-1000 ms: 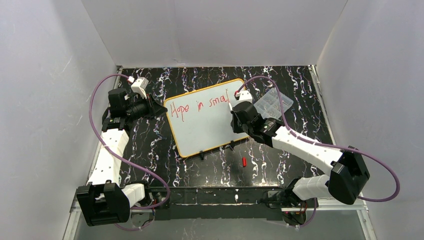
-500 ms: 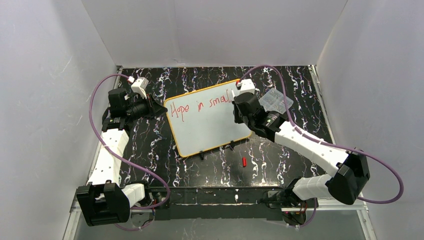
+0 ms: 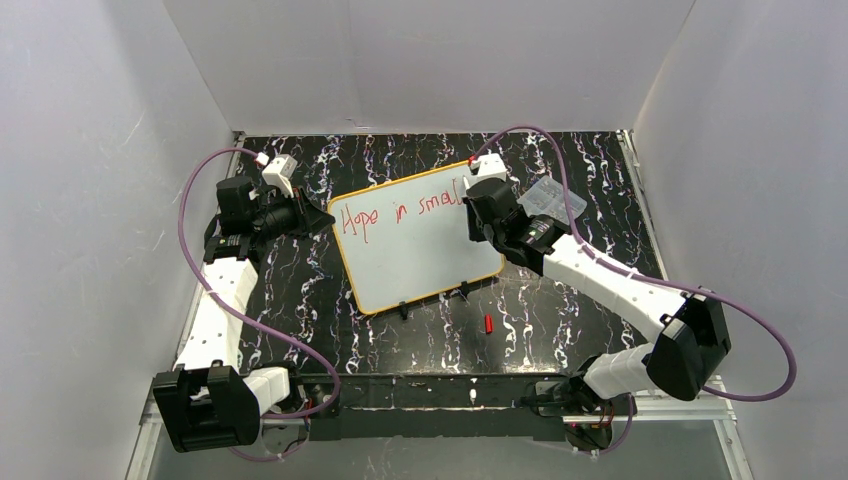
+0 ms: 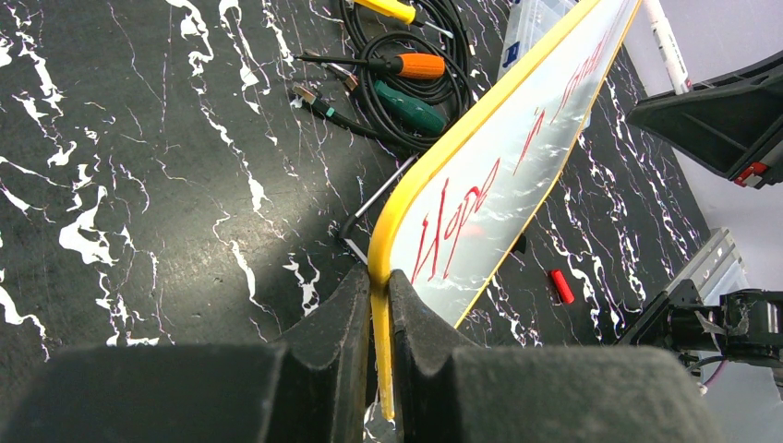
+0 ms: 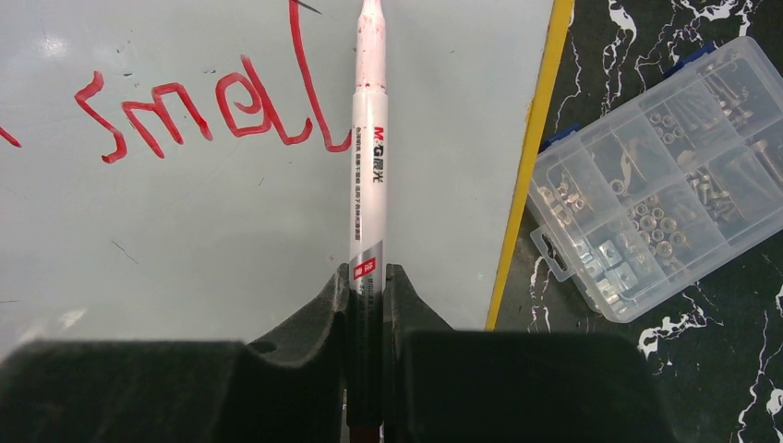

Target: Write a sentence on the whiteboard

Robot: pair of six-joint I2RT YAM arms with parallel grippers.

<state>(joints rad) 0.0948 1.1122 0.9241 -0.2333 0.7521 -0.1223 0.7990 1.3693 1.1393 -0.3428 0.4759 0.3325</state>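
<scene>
The whiteboard [image 3: 415, 262], white with a yellow rim, stands tilted on the black marbled table. The sentence [image 3: 395, 212] reads "Hope in smal" in red along the board's top line. My left gripper [image 3: 322, 217] is shut on the yellow rim [image 4: 380, 258] at the board's left corner. In the left wrist view, "Hope" [image 4: 457, 221] starts just past the fingers. My right gripper [image 5: 367, 272] is shut on a white marker [image 5: 367, 166]. The marker's red-stained tip [image 5: 370, 11] points at the top of the "l" [image 5: 305, 83], near the board's right rim.
A clear parts box [image 5: 665, 175] lies just right of the board's rim, also in the top view [image 3: 555, 196]. A red marker cap [image 3: 488, 323] lies on the table in front of the board. Screwdrivers and a black cable coil [image 4: 411, 65] lie behind the board. Grey walls enclose three sides.
My right gripper has moved with the marker toward the board's far right corner, near the top of the "l" in "smal". The left arm and the board have stayed put.
</scene>
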